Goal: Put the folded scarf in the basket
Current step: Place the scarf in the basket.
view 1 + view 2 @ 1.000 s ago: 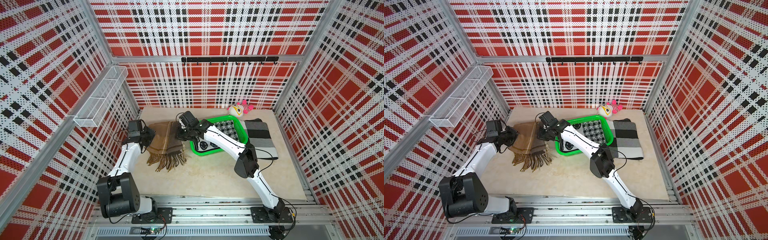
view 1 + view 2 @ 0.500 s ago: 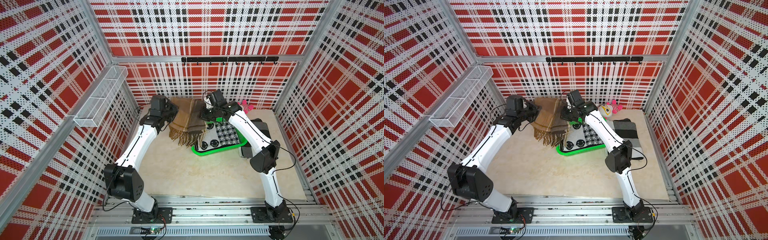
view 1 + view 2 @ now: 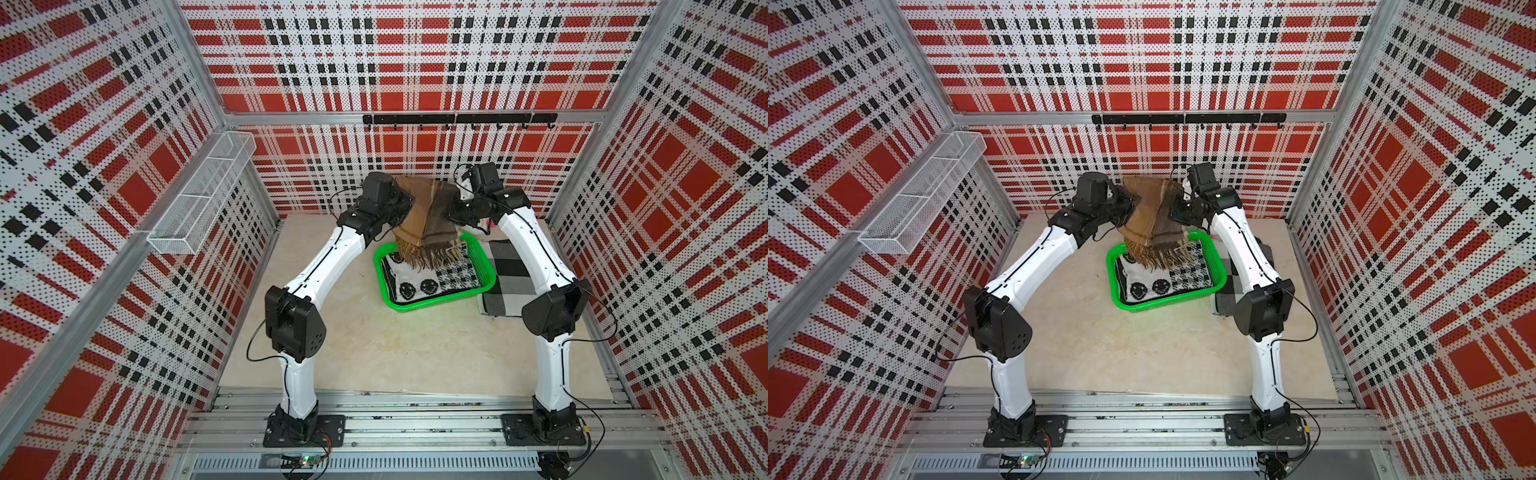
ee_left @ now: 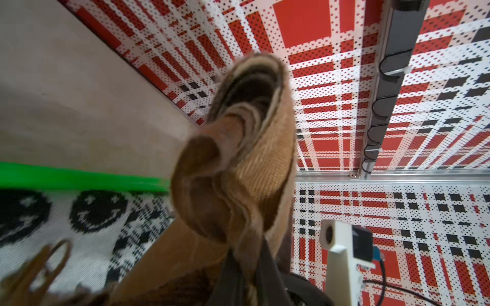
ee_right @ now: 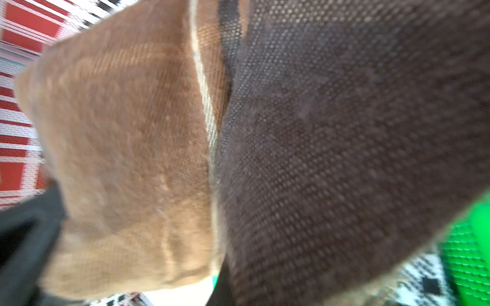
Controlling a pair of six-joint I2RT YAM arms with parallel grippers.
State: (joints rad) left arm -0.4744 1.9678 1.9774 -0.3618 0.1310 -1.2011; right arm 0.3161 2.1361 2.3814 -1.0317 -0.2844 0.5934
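The folded scarf (image 3: 428,224) (image 3: 1152,226) is brown and tan with a fringed end, and it hangs in the air between both arms. My left gripper (image 3: 406,206) (image 3: 1130,205) is shut on its left edge. My right gripper (image 3: 452,212) (image 3: 1174,214) is shut on its right edge. The fringe dangles over the far half of the green basket (image 3: 380,286) (image 3: 1113,286). In the left wrist view the scarf (image 4: 238,159) bunches out from my left gripper (image 4: 248,265), with the basket rim (image 4: 79,180) below. The scarf (image 5: 159,132) fills the right wrist view and hides part of the jaws.
A black-and-white smiley scarf (image 3: 428,278) (image 4: 98,209) lies in the basket. A grey and black checked scarf (image 3: 507,270) lies on the table right of the basket, partly under the right arm. A white wire rack (image 3: 203,199) hangs on the left wall. A black hook rail (image 3: 457,119) runs along the back wall.
Both arms have lifted the brown scarf off the table left of the basket and carried it up and to the right, over the basket. Both grips stay shut.
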